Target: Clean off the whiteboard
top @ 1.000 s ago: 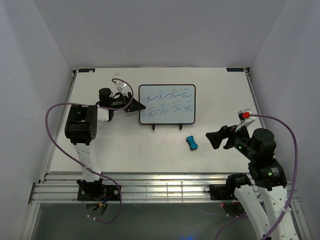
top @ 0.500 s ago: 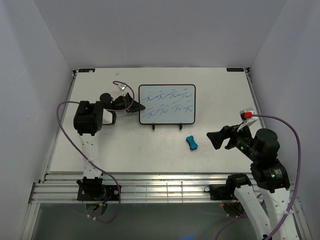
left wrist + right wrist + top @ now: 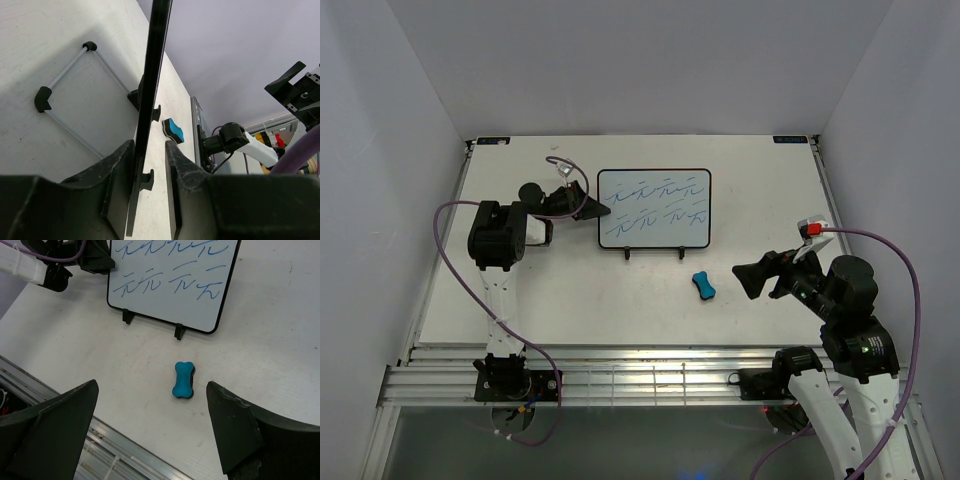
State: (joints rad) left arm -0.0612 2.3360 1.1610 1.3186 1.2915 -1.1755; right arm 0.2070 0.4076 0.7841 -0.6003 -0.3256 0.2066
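Observation:
The whiteboard stands upright on its wire stand near the middle of the table, its face covered with blue scribbles. My left gripper straddles the board's left edge. In the left wrist view the board's black edge runs between the narrowed jaws of the left gripper. One finger lies against that edge and a slim gap shows at the other. The blue bone-shaped eraser lies flat in front of the board. My right gripper hovers wide open to the right of the eraser, holding nothing.
The thin wire stand spreads behind the board, and its black feet hook the bottom edge. A metal rail lines the table's near edge. White walls close in the left, back and right sides.
The left arm has kept its gripper at the board's left edge, and the jaws have narrowed around it. The right arm, the eraser and the board have barely moved.

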